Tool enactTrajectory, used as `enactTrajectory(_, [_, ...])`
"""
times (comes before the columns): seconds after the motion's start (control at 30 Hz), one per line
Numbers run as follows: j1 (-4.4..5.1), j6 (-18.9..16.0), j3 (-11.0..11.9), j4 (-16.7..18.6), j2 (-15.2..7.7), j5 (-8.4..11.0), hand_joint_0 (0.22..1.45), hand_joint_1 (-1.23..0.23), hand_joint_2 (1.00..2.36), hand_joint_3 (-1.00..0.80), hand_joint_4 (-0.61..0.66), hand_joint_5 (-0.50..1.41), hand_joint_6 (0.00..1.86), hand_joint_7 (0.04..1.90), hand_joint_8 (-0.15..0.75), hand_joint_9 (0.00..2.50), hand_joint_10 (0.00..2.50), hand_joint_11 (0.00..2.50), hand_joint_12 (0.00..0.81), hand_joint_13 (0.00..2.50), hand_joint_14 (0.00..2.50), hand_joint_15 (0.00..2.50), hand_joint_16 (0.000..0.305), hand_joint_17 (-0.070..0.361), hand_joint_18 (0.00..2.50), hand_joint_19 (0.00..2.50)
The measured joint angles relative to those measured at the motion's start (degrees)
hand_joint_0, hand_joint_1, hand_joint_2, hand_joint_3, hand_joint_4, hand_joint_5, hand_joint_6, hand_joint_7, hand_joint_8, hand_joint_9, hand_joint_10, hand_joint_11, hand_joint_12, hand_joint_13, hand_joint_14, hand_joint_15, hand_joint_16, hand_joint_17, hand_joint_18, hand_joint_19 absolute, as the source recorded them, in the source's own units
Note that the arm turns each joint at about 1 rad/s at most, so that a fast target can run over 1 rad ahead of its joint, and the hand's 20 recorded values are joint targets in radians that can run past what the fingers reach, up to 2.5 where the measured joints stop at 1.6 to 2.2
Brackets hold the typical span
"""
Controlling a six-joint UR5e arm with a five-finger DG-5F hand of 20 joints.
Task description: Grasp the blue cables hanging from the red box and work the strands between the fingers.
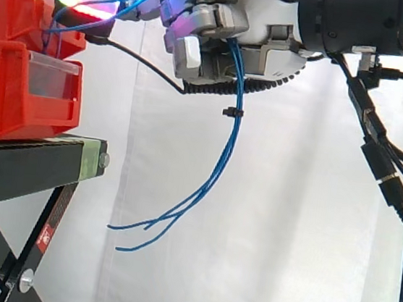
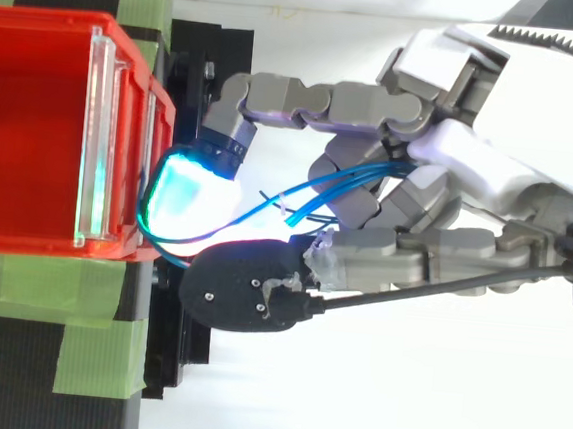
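I see the robot hand (image 2: 492,162) with fingers curled round the blue cables (image 1: 231,132), just beside the red box (image 1: 14,6); the strands run from the box through the fingers and hang loose below.

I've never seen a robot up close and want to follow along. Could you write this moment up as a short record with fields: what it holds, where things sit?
Hand: hand reaching to the front of the red bins, fingers curled
Held: blue cables, threaded between the fingers
Cable path: from the bins, through the hand, hanging loose below it
Cable ends: fanned apart in the air before the white curtain
Binding: black tie round the strands below the hand
Support: bins stacked on a black stand
Glow: cyan pad beside the bin
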State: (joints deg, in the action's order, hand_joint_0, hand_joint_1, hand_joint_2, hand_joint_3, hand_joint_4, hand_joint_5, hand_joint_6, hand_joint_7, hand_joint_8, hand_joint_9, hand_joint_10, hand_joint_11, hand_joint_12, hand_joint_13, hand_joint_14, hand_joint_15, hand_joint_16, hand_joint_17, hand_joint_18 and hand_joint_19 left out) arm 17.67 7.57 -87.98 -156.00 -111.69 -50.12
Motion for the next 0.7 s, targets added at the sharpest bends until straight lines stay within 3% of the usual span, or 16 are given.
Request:
enactTrajectory(0.03, [0.00,-0.3,0.0,-0.3,0.0,-0.06,1.02,-0.81,1.27,0.03,0.11,0.49,0.00,1.35,0.499,1.73,2.50,2.50,0.588,1.86,2.50,1.56,0.232,0.174,2.46,0.72])
enactTrajectory(0.2, [0.00,-1.3,0.0,-1.2,0.0,-0.67,0.88,-0.81,1.46,-0.02,0.12,0.47,0.01,1.42,0.499,1.73,2.50,2.50,0.588,1.86,2.50,1.56,0.232,0.174,2.46,0.72])
enactTrajectory(0.27, [0.00,-1.7,0.0,-1.7,0.0,-1.11,0.87,-0.82,1.48,-0.07,0.12,0.42,0.21,1.34,0.499,1.73,2.50,2.50,0.588,1.86,2.50,1.56,0.232,0.174,2.46,0.72])
enactTrajectory(0.4, [0.00,-2.4,0.0,-2.8,0.0,-1.96,1.22,-0.79,1.00,0.06,0.09,0.34,0.51,1.26,0.499,1.73,2.50,2.50,0.588,1.86,2.50,1.56,0.232,0.174,2.46,0.72])
enactTrajectory(0.43, [0.00,-2.5,0.0,-3.0,0.0,-2.15,1.27,-0.79,1.00,0.03,0.09,0.34,0.57,1.22,0.499,1.73,2.50,2.50,0.588,1.86,2.50,1.56,0.232,0.174,2.46,0.72])
enactTrajectory(0.57, [0.00,-2.9,0.0,-3.5,0.1,-2.49,1.28,-0.77,1.01,-0.02,0.09,0.36,0.54,1.25,0.499,1.73,2.50,2.50,0.588,1.86,2.50,1.56,0.232,0.174,2.46,0.72])
enactTrajectory(0.67, [0.00,-3.1,0.0,-3.8,0.1,-2.61,1.15,-0.77,1.00,0.01,0.11,0.37,0.49,1.26,0.499,1.73,2.50,2.50,0.588,1.86,2.50,1.56,0.232,0.174,2.46,0.72])
enactTrajectory(0.7, [0.00,-3.2,0.0,-3.9,0.1,-2.65,1.08,-0.76,1.05,0.00,0.13,0.39,0.35,1.31,0.499,1.73,2.50,2.50,0.588,1.86,2.50,1.56,0.232,0.174,2.46,0.72])
